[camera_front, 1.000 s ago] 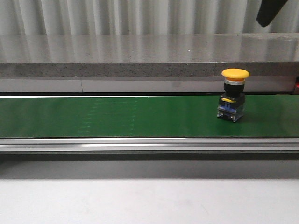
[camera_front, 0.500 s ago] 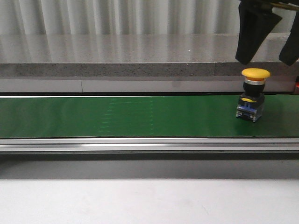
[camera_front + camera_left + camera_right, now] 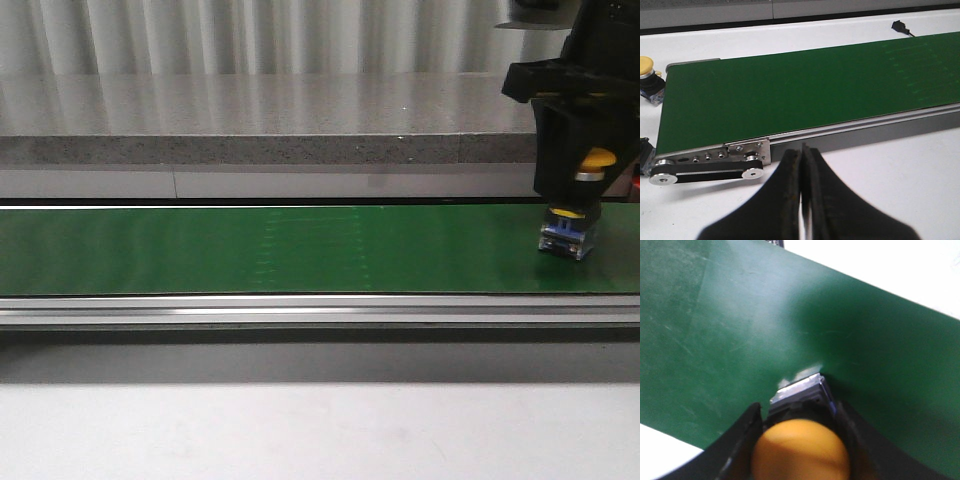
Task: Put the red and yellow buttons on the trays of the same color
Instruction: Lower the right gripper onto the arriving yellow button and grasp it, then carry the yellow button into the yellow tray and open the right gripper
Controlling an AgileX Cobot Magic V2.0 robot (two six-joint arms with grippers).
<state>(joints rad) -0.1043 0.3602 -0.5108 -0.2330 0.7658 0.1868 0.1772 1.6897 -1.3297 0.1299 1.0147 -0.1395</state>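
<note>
From the front, the right gripper (image 3: 583,175) sits down over a yellow button (image 3: 597,160) standing upright on the green belt (image 3: 300,248) at its far right end — fingers on either side of the cap. The left wrist view has the left gripper (image 3: 802,165) pinched together with nothing in it, just off the belt's near rail (image 3: 840,134), and a second yellow button (image 3: 647,75) sits on the white table (image 3: 890,175) beside the belt's end. The right wrist view shows the fingers (image 3: 740,435) flanking that first button's black body — whether they're actually squeezing it, can't tell.
</note>
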